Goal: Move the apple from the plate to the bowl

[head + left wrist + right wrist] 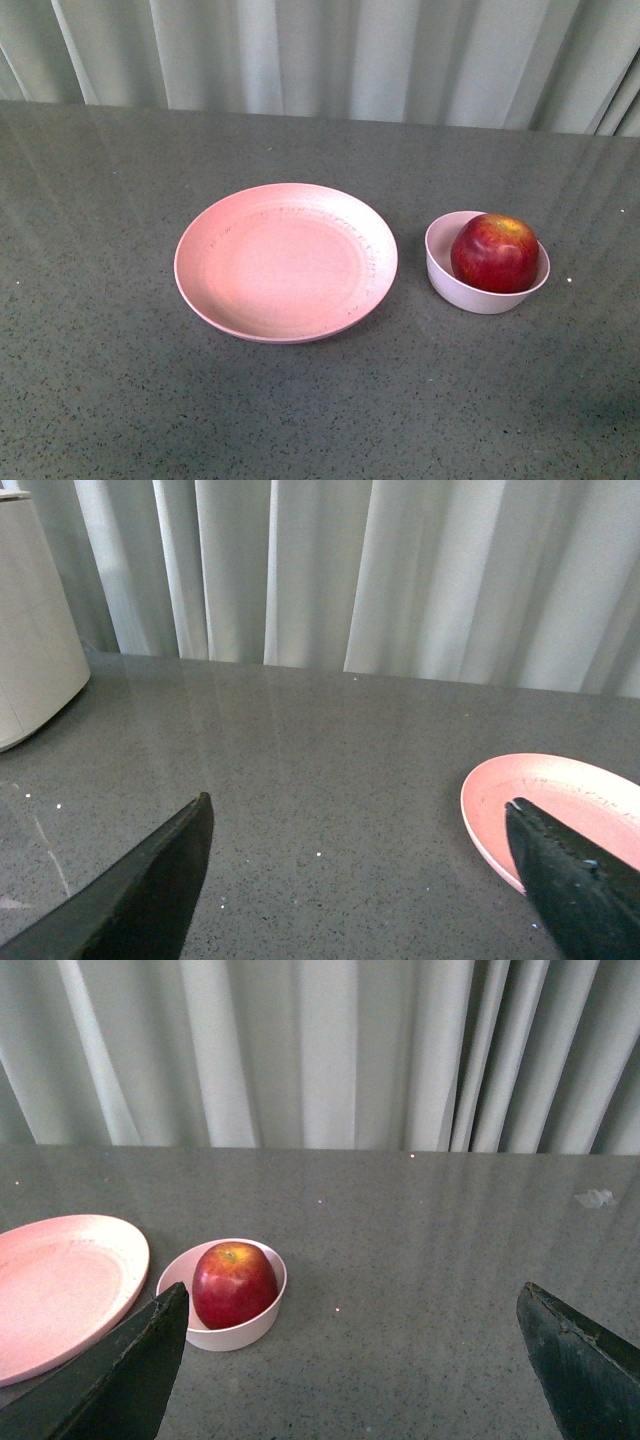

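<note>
Desk [120,400] was dark grey, speckled, glossy; pale pleated curtain [330,55] behind. Apple [494,252] sat in bowl [440,268], ahead of the right gripper [350,1360], jaws spread. Plate [285,262] bare beside left gripper [360,880], also spread.

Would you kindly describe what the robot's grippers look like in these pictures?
Only fingertips show, in the wrist views. The left gripper has two black, matte, wedge-shaped fingers tapering to blunt tips. The right gripper looks the same: dark, flat, pointed fingers. No cables or markings are visible, and the front view shows neither arm.
</note>
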`<state>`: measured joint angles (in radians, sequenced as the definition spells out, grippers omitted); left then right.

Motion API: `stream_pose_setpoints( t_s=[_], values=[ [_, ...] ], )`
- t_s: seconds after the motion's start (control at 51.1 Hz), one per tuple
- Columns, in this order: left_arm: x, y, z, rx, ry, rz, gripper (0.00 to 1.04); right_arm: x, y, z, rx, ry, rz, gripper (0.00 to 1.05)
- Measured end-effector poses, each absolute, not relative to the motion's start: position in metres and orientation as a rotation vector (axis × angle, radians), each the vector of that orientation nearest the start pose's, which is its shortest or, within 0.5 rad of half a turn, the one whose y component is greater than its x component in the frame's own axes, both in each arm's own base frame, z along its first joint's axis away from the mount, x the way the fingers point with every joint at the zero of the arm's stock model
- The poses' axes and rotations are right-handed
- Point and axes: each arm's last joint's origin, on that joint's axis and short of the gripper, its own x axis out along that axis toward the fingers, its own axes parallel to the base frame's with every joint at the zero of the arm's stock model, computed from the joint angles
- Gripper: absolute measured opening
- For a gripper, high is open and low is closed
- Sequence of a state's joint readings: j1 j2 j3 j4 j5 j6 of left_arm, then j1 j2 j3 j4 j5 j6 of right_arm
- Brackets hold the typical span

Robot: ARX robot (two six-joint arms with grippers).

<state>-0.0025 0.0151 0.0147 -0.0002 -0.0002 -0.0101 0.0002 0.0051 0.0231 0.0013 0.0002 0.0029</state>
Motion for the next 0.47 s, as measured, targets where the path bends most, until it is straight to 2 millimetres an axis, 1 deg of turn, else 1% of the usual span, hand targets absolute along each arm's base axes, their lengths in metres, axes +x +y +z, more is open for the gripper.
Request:
stream_pose_setpoints(
  t_s=[0.039, 0.118, 0.47],
  values=[
    [0.0978, -0.0002, 0.1673, -0.008, 0.001, -0.002, 0.98, 0.0966, 0.0, 0.1711, 0.003, -0.019, 0.0, 0.96],
    [0.0978, -0.0002, 0.1673, -0.008, 0.001, -0.002, 0.95, 0.0966, 0.0, 0.1711, 0.003, -0.019, 0.0, 0.96],
    [0.0978, -0.0002, 0.1673, -0.008, 0.001, -0.002, 0.96, 0.0966, 0.0, 0.1711, 0.003, -0.019, 0.0, 0.96]
  ],
)
